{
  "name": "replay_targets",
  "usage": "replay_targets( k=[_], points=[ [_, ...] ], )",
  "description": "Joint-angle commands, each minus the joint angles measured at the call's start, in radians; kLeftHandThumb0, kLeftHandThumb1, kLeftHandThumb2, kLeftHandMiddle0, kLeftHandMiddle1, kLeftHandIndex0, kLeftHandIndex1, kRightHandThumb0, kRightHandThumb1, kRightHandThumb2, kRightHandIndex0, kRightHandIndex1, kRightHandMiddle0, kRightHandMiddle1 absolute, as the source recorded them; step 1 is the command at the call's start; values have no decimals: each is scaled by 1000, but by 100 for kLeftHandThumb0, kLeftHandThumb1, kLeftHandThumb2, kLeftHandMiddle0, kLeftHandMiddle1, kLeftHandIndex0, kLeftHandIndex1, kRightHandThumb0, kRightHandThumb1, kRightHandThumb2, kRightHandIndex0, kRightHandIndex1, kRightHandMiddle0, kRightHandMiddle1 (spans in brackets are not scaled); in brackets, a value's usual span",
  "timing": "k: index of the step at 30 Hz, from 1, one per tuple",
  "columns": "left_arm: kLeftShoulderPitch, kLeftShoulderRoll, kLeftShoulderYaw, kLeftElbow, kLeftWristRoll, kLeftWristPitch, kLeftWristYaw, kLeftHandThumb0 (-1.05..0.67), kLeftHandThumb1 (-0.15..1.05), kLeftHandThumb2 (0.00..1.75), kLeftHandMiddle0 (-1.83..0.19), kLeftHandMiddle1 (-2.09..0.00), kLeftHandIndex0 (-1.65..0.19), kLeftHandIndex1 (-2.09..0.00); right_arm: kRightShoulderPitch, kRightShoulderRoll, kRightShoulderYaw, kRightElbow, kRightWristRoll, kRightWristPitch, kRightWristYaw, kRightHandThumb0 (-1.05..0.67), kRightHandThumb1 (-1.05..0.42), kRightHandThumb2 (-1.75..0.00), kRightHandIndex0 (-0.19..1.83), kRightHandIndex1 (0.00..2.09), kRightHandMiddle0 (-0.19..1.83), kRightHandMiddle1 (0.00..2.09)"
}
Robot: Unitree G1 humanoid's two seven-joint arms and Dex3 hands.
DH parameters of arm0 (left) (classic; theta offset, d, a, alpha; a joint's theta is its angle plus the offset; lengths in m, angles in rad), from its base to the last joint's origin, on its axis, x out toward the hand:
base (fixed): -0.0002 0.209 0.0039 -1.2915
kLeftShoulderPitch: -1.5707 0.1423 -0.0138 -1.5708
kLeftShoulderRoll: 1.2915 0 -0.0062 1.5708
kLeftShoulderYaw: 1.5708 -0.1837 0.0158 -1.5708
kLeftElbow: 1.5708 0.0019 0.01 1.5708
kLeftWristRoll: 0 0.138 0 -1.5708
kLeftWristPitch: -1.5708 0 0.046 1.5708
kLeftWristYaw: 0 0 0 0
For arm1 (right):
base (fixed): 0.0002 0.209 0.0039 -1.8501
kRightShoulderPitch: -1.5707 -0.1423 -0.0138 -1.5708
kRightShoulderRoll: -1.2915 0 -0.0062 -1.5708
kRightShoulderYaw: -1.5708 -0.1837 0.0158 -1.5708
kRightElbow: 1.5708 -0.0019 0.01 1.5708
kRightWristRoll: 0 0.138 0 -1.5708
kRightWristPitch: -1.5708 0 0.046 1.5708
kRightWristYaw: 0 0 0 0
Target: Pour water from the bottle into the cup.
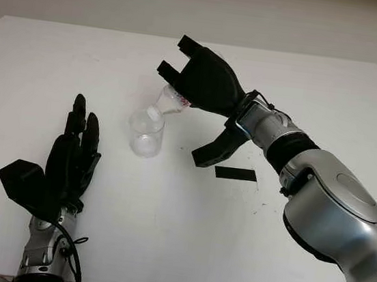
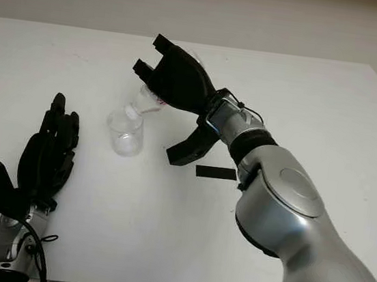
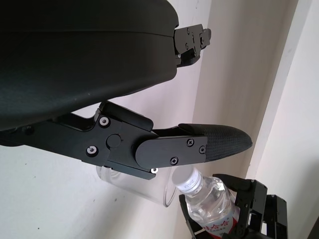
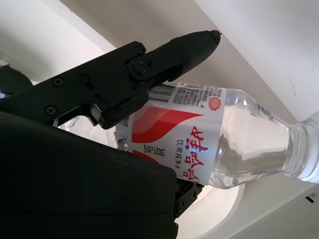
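A clear plastic cup (image 1: 146, 134) stands on the white table (image 1: 40, 61) near the middle. My right hand (image 1: 199, 80) is shut on a small clear water bottle (image 1: 173, 100) with a red and white label (image 4: 174, 134). It holds the bottle tilted down, with the neck (image 2: 134, 110) right over the cup's rim. The bottle's neck (image 3: 191, 180) also appears beside the cup (image 3: 134, 181) in the left wrist view. My left hand (image 1: 69, 157) is open at the front left of the table, apart from the cup.
A black strip of tape (image 1: 235, 173) lies flat on the table to the right of the cup, under my right forearm (image 1: 279, 135). The table's far edge meets a pale wall.
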Motion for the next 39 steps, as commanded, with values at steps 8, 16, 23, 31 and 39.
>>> replay_targets(
  k=[8,16,23,31,39],
  points=[
    [33,-14,-10,38,7,7,0,-74,105,49,17,-5,16,-5,-32,-4,-21,-6,24,13,-31,-52,-105,-22,114,209,26,158],
    [26,-14,-7,53,2,3,-8,-74,105,47,18,-5,17,-5,-6,-1,-116,-6,143,-29,-28,-54,-105,-29,121,209,46,196],
    [20,-13,-9,62,5,-6,-9,-75,105,47,18,-5,17,-5,26,-2,-299,-18,357,-186,50,-45,-105,-19,124,209,77,209],
    [18,-8,-10,66,3,-5,-17,-74,105,48,19,-5,18,-5,115,-6,-553,-64,642,-268,260,-45,-105,-32,142,209,100,209],
    [13,-6,-15,59,8,24,-15,-76,105,49,19,-4,17,-5,295,-10,-808,-213,956,-330,596,-39,-105,-37,137,209,98,209]
  ],
)
